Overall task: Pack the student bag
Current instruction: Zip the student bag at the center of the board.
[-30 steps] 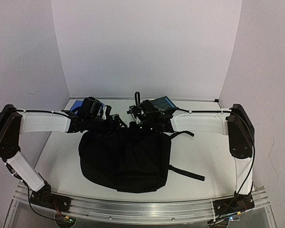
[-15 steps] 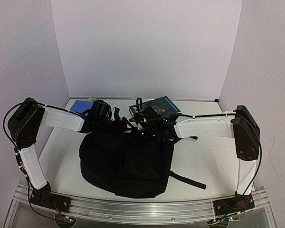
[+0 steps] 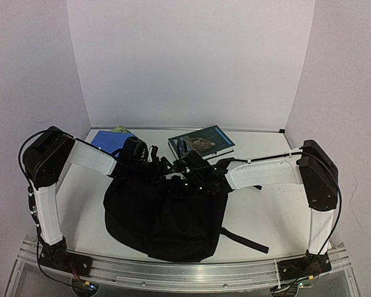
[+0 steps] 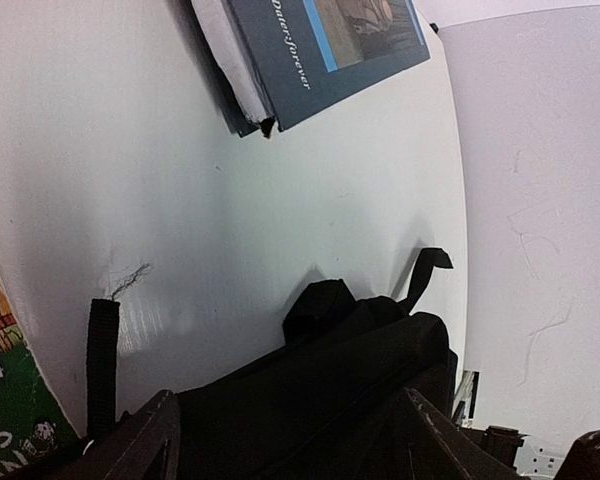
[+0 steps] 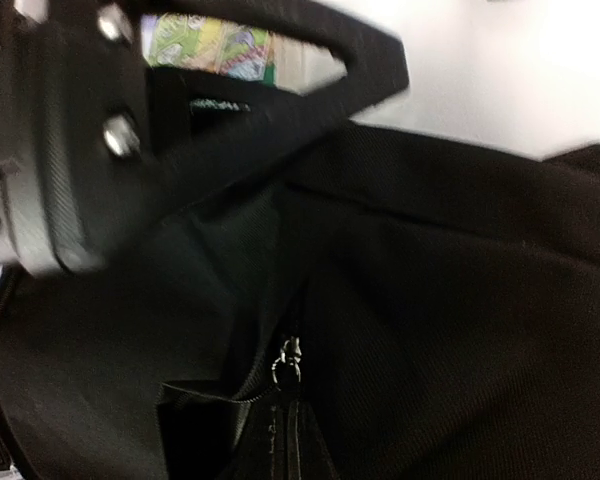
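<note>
The student bag [image 3: 164,213], a big black fabric backpack, lies in the middle of the table with its straps trailing right. My left gripper [image 3: 162,168] is at the bag's far top edge. In the left wrist view the left gripper [image 4: 288,400] has its fingers set wide with a thick fold of the bag [image 4: 360,350] filling the gap. My right gripper [image 3: 180,175] meets it from the right. In the right wrist view the right gripper [image 5: 290,450] is lost in dark fabric, and the bag's zipper pull [image 5: 288,360] runs down to it.
A dark blue book [image 3: 201,142] lies behind the bag and also shows in the left wrist view [image 4: 320,50]. A blue flat item [image 3: 111,140] and a green printed one [image 3: 119,129] lie at the back left. A loose strap [image 3: 244,238] reaches right.
Both arms have drawn back toward the near edge, elbows folding, and the bag's top has come nearer with them. The book behind now shows in full.
</note>
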Controlling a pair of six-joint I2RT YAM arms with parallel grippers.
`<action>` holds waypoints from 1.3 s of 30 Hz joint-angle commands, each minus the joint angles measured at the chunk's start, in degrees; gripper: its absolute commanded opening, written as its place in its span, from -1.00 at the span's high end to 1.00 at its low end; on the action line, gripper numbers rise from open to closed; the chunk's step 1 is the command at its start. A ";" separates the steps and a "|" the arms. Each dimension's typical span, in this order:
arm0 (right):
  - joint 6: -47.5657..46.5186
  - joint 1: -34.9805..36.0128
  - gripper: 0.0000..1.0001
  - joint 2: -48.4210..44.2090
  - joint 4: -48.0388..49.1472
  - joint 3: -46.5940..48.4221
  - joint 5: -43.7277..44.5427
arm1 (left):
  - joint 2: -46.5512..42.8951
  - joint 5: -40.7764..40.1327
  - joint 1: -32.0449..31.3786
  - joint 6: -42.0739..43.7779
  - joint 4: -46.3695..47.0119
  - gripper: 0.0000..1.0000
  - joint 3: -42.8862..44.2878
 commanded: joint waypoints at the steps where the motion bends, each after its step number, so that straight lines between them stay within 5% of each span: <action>1: 2.23 2.35 1.00 -2.85 -0.34 -1.81 -1.50 | 2.38 -0.83 0.62 -0.52 1.00 -0.47 -0.78; 29: 5.29 9.21 1.00 -9.85 -0.43 -4.60 -4.15 | 2.75 -2.13 1.07 2.80 -3.85 -0.48 2.50; 39: 5.53 9.20 1.00 -8.49 -0.42 -4.64 -1.96 | -13.58 -12.55 -0.09 10.90 -25.08 -0.60 4.80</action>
